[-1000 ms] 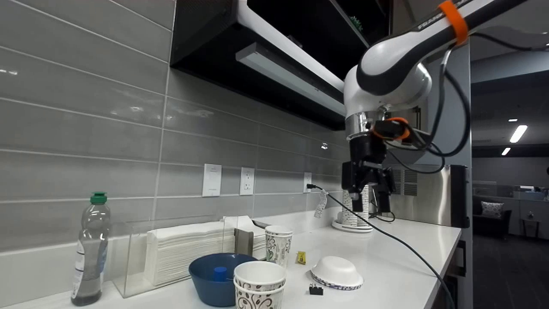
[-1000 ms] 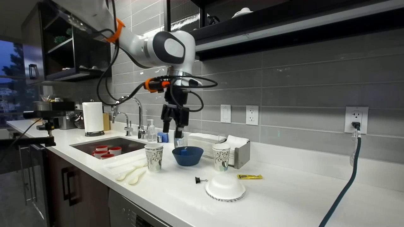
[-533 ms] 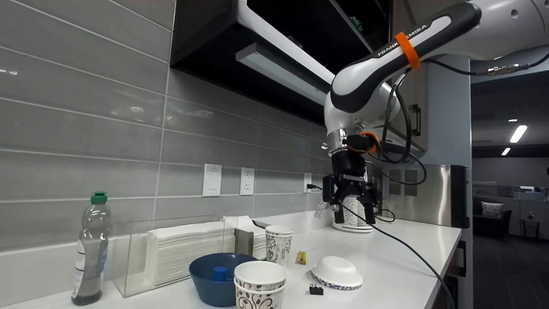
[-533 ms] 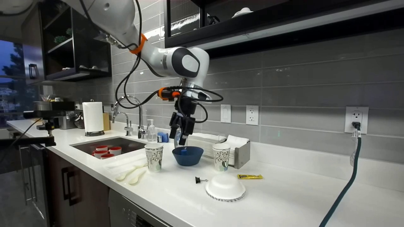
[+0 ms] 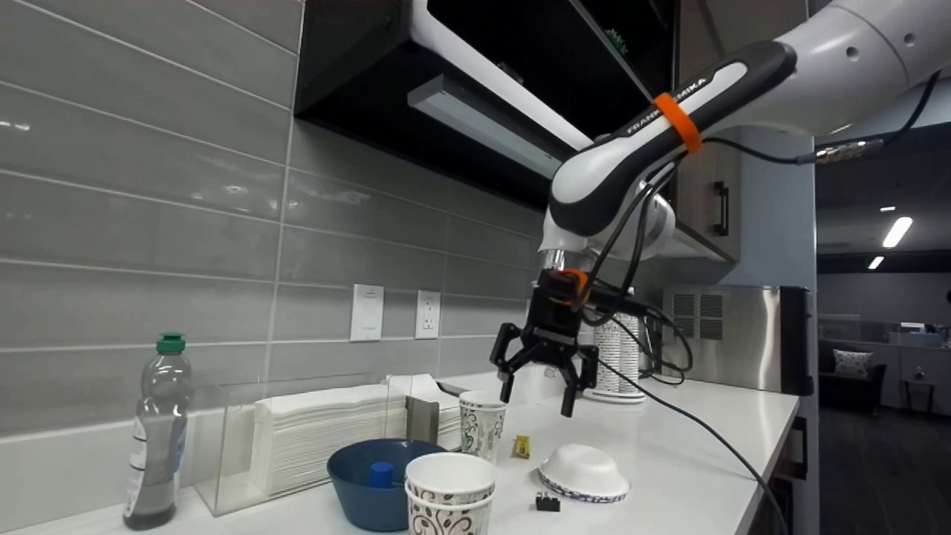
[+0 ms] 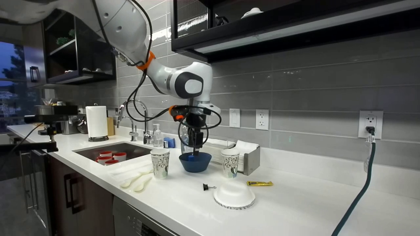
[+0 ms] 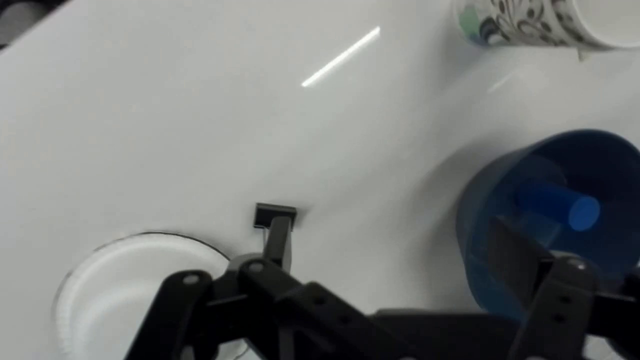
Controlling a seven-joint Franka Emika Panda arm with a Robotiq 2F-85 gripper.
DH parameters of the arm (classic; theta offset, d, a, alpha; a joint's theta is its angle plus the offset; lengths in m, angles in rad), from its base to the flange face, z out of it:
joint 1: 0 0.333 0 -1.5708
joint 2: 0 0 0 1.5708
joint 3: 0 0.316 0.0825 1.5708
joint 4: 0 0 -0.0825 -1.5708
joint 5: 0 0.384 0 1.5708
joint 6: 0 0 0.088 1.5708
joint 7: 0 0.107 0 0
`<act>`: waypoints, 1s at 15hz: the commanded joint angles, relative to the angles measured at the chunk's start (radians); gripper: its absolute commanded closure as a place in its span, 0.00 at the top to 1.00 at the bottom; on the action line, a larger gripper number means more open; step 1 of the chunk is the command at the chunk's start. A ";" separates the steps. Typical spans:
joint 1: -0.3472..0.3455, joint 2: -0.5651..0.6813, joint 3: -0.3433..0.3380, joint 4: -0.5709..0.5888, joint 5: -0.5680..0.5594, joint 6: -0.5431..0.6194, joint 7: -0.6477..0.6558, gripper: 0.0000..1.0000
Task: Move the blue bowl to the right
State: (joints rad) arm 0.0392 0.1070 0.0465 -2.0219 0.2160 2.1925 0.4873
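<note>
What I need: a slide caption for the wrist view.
Open tool above counter; blue bowl right, white dish lower left, patterned cup upper right.

A grey tiled wall point(image 6: 315, 98) backs the white counter point(image 6: 302, 206) below dark cabinets point(image 5: 356, 67).

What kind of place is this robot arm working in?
Probably a kitchenette, perhaps in an office. A sink holding mugs is set into the counter, a paper towel roll stands near it, and an exterior view shows an armchair farther back.
</note>
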 commanded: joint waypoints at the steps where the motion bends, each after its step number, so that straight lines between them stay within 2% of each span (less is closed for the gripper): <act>1: 0.051 0.106 0.014 -0.009 0.039 0.276 0.147 1.00; 3: 0.085 0.170 0.016 -0.002 0.036 0.420 0.218 1.00; 6: 0.121 0.257 0.012 0.023 0.034 0.539 0.277 1.00; 7: 0.132 0.283 0.002 0.033 0.023 0.565 0.296 0.96; 8: 0.139 0.305 -0.005 0.042 0.019 0.588 0.310 0.74; 10: 0.143 0.336 -0.013 0.062 0.026 0.616 0.323 0.69; 15: 0.142 0.367 -0.015 0.093 0.035 0.635 0.324 0.33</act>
State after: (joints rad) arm 0.1657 0.4521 0.0411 -1.9662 0.2287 2.8183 0.7964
